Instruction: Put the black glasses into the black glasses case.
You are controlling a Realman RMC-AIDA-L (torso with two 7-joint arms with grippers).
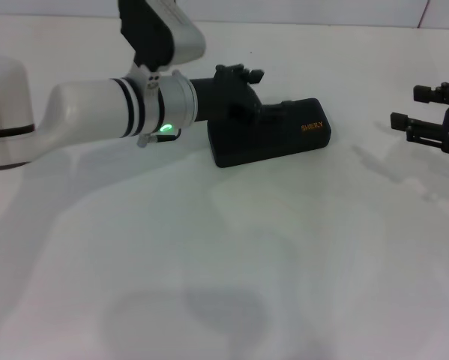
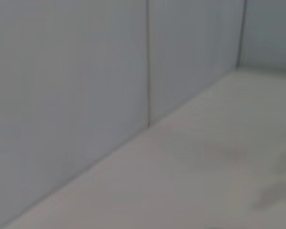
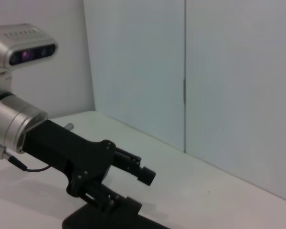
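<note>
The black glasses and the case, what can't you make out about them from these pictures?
- Black glasses: not visible in any view; whether they lie inside cannot be told.
- Black glasses case: head view, its left end is covered by the left gripper; right wrist view, the bottom edge cuts it off.
- Left gripper's fingertips: one hidden against the dark case.
- Right gripper: cut off by the head view's right edge.
- Left wrist view: only wall and table.

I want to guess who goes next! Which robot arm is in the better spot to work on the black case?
Probably the left. The left gripper is right over the black case, which looks shut. The right gripper sits far off at the table's right edge. No glasses can be seen.
</note>
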